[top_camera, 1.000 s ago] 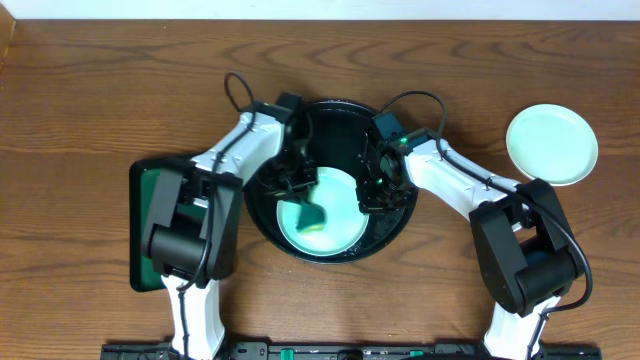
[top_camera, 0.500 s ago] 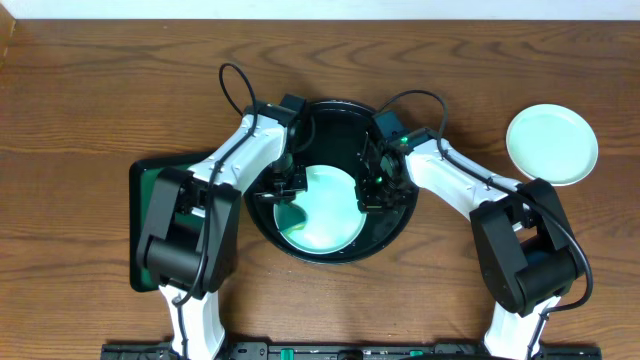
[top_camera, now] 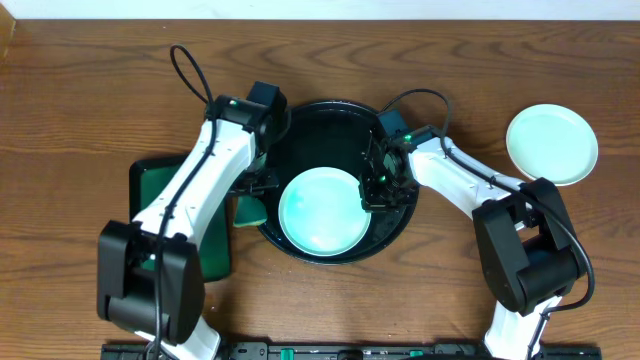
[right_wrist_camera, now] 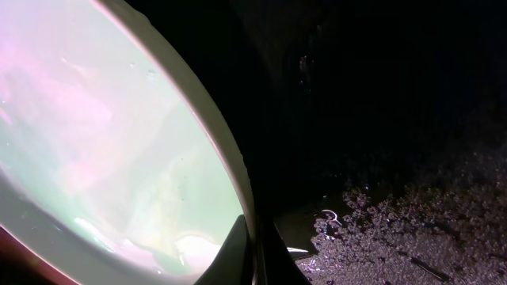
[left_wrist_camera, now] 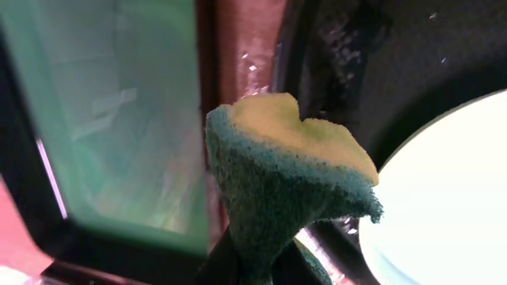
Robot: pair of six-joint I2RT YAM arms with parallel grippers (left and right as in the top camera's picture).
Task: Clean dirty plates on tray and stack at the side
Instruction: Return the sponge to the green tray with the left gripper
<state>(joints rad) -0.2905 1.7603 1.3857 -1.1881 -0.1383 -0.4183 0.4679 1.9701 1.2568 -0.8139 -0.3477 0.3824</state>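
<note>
A pale-mint plate lies in the front part of the round black tray, with no smear visible on it. My right gripper is shut on this plate's right rim; the right wrist view shows its fingers pinching the plate's edge over the dark tray floor. My left gripper is shut on a green-and-yellow sponge and holds it over the tray's left rim, off the plate. A second plate lies on the table at far right. No third plate shows.
A rectangular green tray lies left of the black tray, partly under my left arm; it also shows in the left wrist view. A narrow strip of wooden table separates the two trays. Cables loop above both arms.
My left gripper has carried the sponge left off the plate to the black tray's left rim. The plate's face is now uncovered. The right gripper still holds the plate's rim.
</note>
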